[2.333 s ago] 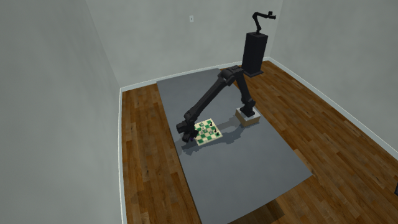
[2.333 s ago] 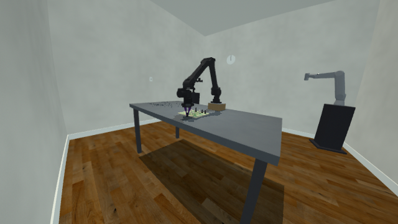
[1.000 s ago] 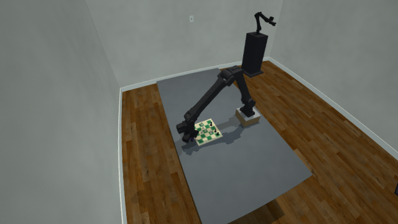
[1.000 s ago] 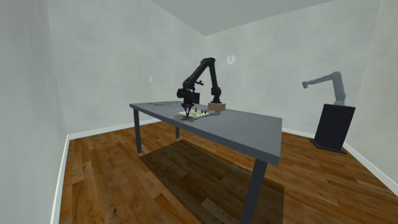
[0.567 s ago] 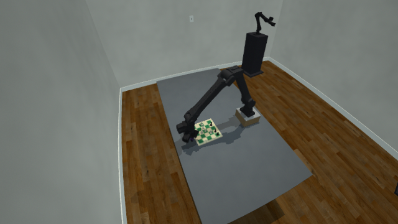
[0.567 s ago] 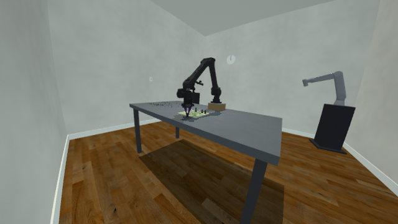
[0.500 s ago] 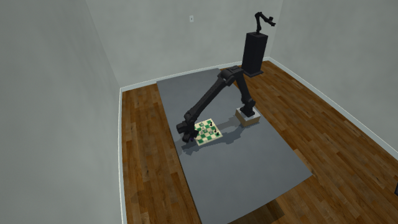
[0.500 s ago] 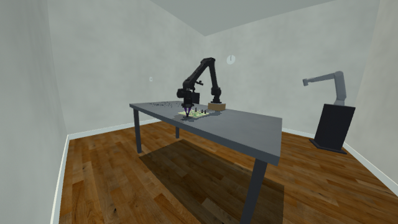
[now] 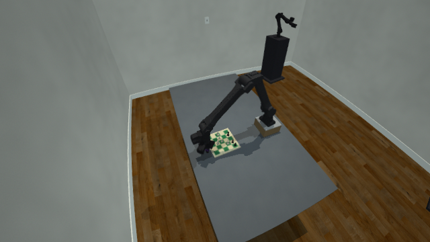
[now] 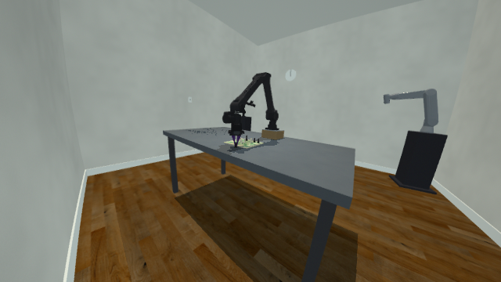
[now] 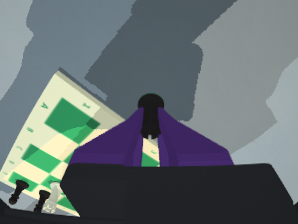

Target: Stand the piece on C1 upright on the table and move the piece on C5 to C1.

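Nearest the wrist camera, the end effector (image 9: 209, 150) (image 10: 236, 146) (image 11: 150, 114) has its purple fingers drawn nearly together, clamped on a black chess piece (image 11: 150, 116). That piece is just beyond the edge of the green-and-cream board (image 9: 215, 155) (image 10: 255, 144) (image 11: 56, 85), over the grey surface (image 9: 269, 181) (image 10: 290, 157) (image 11: 50, 45); whether its base touches down, I cannot tell. Other black pieces (image 9: 235, 144) (image 10: 254, 140) (image 11: 19, 190) stand on the board, and a pale, see-through piece (image 11: 51, 197) is beside one of them. C1 and C5 are too unclear to read.
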You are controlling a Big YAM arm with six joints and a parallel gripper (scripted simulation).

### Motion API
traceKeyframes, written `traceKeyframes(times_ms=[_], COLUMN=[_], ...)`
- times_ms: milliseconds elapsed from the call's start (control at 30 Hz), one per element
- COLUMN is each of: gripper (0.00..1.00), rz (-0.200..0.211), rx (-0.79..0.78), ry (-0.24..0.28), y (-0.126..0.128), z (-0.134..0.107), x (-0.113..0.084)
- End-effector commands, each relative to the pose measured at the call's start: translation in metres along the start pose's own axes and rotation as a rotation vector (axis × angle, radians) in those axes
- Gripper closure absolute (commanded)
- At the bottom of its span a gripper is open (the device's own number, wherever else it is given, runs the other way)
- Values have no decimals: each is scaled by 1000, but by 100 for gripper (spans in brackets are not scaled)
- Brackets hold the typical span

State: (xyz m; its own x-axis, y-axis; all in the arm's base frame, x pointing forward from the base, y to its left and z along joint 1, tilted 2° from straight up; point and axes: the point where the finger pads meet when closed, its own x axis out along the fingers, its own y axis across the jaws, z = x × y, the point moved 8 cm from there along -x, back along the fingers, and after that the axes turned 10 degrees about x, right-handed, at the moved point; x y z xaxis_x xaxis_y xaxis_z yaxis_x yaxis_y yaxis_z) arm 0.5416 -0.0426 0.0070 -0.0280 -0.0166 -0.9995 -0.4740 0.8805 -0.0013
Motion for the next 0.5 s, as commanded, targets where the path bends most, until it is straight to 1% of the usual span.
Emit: traceKeyframes(times_ms=[0,67,100,167,200,333,367,433,467], gripper=[93,93,86,86,79,79,72,72,64], rz=[-48,-48,-48,-48,-48,-48,-48,-48,-48], rx=[10,10,10,10,10,10,9,9,9], ry=[-75,-75,-75,-75,-75,-75,-75,-75,-75], y=[-21,-21,-21,-21,-21,-21,-21,-21,-21], z=[19,19,19,19,19,19,19,19,19], x=[-25,-25,-25,-25,-25,-25,-25,-25,-25])
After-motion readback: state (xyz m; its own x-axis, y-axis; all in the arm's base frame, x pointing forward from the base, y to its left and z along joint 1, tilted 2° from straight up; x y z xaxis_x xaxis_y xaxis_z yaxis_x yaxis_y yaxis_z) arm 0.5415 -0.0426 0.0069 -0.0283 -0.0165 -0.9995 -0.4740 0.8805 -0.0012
